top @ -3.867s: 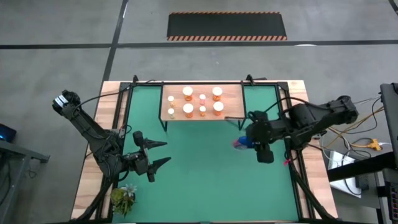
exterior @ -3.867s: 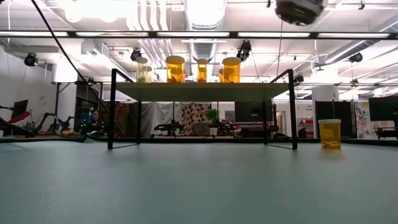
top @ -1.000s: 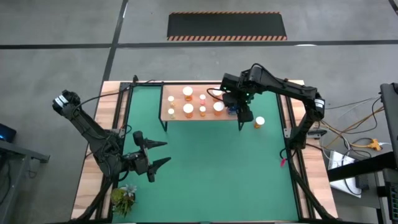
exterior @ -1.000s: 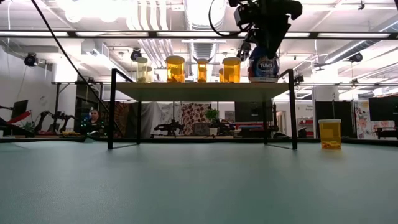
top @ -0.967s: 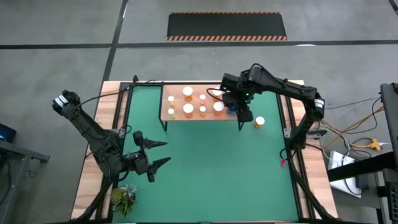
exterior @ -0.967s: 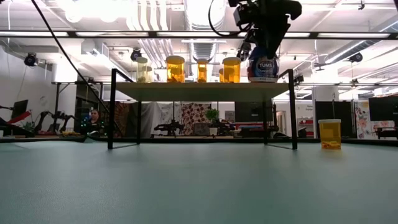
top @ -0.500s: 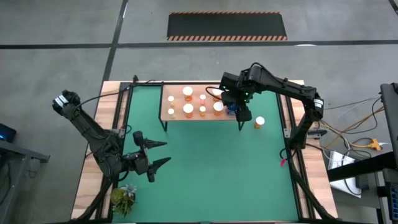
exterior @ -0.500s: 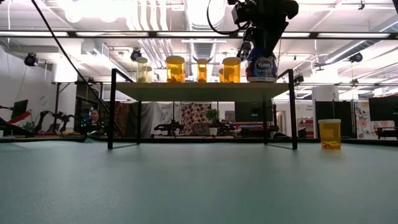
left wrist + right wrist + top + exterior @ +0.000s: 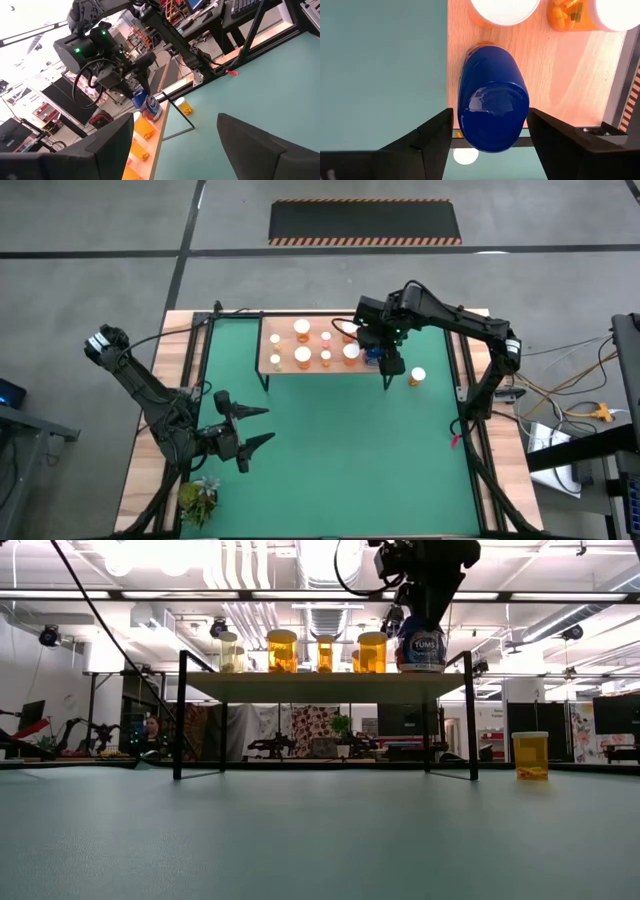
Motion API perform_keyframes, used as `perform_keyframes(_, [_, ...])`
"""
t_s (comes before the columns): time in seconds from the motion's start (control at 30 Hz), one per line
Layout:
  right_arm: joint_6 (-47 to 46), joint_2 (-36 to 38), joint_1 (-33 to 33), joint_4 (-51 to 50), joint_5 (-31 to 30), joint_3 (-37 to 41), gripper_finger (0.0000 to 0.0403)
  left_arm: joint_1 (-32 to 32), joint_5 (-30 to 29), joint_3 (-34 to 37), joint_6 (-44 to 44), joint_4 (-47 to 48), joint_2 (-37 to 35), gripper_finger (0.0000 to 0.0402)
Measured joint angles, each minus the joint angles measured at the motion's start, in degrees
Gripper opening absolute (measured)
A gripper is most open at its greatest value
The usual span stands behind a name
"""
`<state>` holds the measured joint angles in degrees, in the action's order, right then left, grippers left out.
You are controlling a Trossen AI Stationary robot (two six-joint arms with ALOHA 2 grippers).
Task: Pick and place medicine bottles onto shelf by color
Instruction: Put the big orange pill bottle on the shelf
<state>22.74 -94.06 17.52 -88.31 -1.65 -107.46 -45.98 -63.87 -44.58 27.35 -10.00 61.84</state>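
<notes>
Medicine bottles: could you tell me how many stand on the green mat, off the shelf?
1: an orange bottle on the mat, right of the shelf. The right gripper holds the blue bottle over the shelf.

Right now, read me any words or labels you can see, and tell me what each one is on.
"TUMS": on the blue bottle in the right hand, at the shelf end.
Smaller print under it: too small to read.
Orange bottles: no readable labels.
</notes>
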Motion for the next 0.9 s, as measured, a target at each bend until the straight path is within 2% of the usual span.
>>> perform_keyframes(0.37, [-1.9, 1.5, 0.0, -0.1, 0.0, -0.1, 0.0242, 0.0, 0.0, 0.0, 0.0, 0.0, 0.0, 0.0270])
perform_keyframes(0.53, [-5.4, 2.1, 0.0, -0.6, 0.1, -3.9, 0.0244, 0.0, 0.0, 0.0, 0.0, 0.0, 0.0, 0.0270])
perform_keyframes(0.73, [-17.3, 3.2, 0.0, -1.6, 0.0, -10.2, 0.0235, 0.0, 0.0, 0.0, 0.0, 0.0, 0.0, 0.0270])
perform_keyframes(0.9, [-29.0, 7.2, -0.9, -1.6, -0.2, -9.9, 0.0222, 0.0, 0.0, 0.0, -1.4, -0.1, 0.0, 0.0270])
